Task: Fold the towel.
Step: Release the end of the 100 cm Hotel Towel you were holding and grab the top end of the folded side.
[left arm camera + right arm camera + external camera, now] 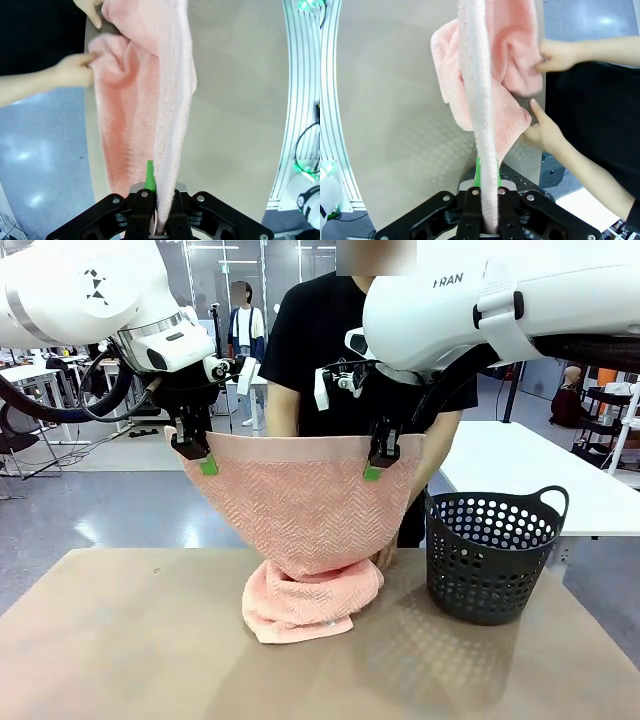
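Two white robot arms hold a light salmon-pink towel [300,505] up by its top edge above a tan table [110,640]. The left pincer [208,462] is clamped tight on the towel's upper left corner. The right pincer [372,468] is clamped tight on the upper right corner. Green pads show against the cloth at both corners. Between the two pincers, the smooth top band is stretched nearly level. Below it the herringbone cloth narrows downward, and the lower part lies bunched in a heap on the table, near its middle. A person in a black shirt [320,340] stands at the far side, directly behind the hanging towel. In the right wrist view the person's hands are at the bunched lower part: one hand [560,55] pinches the cloth, and the other hand [545,131] is open just beside a lower fold. A dark perforated basket [495,555] with handles stands on the table to the right of the towel, apart from it.
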Controlling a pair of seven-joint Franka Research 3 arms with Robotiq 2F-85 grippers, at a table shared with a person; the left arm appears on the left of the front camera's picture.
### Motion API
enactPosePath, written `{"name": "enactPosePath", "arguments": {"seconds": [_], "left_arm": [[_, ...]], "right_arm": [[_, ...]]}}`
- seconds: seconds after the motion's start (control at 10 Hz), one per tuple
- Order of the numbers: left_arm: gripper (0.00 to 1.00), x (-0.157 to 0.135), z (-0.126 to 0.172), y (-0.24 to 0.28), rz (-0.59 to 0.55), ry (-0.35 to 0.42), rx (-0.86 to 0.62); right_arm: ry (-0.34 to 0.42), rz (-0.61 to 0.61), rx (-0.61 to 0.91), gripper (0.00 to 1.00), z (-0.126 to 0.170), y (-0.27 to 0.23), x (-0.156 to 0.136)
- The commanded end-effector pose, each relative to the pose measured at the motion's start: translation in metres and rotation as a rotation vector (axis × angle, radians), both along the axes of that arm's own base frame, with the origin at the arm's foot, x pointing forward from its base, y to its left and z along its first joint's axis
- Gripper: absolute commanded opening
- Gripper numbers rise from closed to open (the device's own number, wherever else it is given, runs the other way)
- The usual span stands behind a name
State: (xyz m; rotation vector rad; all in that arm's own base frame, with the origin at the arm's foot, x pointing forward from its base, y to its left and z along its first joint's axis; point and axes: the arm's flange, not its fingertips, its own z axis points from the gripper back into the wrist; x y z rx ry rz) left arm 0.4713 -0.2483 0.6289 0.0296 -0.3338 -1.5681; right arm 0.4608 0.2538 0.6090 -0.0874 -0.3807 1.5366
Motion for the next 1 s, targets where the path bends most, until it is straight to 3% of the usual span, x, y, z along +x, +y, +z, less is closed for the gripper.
{"name": "enactPosePath", "arguments": {"seconds": [0.0,0.9], "left_arm": [[0.00,0.0001,0.0001,0.0009,-0.002,-0.005,0.008],[0.00,0.0001,0.0001,0.0009,-0.002,-0.005,0.008]], "right_arm": [[-0.001,0.002,-0.002,0.00,-0.0001,-0.0015,-0.0004],[-0.001,0.002,-0.002,0.00,-0.0001,-0.0015,-0.0004]]}}
